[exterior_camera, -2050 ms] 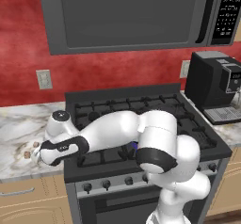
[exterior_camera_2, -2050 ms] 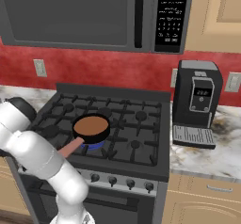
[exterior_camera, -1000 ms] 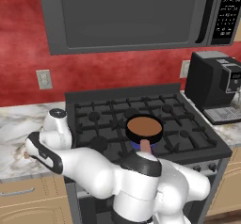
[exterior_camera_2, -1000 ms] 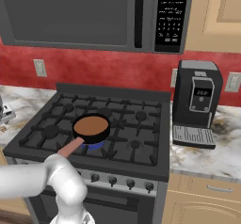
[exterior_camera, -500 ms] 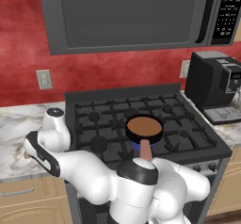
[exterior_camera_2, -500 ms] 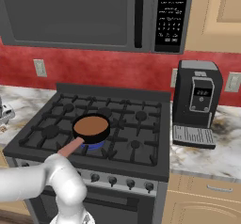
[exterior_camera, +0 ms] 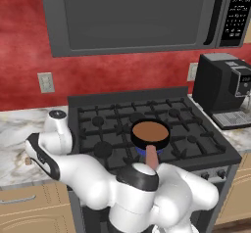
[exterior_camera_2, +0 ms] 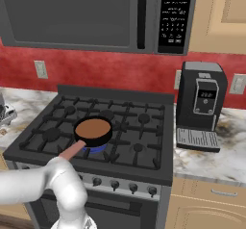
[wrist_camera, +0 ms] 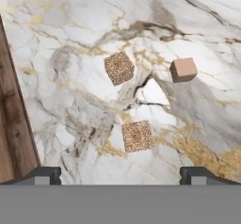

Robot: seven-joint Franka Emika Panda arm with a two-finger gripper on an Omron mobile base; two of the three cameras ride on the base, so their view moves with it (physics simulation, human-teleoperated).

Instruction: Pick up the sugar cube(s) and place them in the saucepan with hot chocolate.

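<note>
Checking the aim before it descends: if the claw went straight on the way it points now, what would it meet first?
Probably the nearest sugar cube, lying on the marble counter between the open claw tips, slightly right of centre. Two other cubes lie farther off. Depth is hard to judge.

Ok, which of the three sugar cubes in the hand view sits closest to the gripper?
The speckled sugar cube lowest in the hand view, between the open fingertips. The other speckled cube and the plain tan cube lie farther up.
</note>
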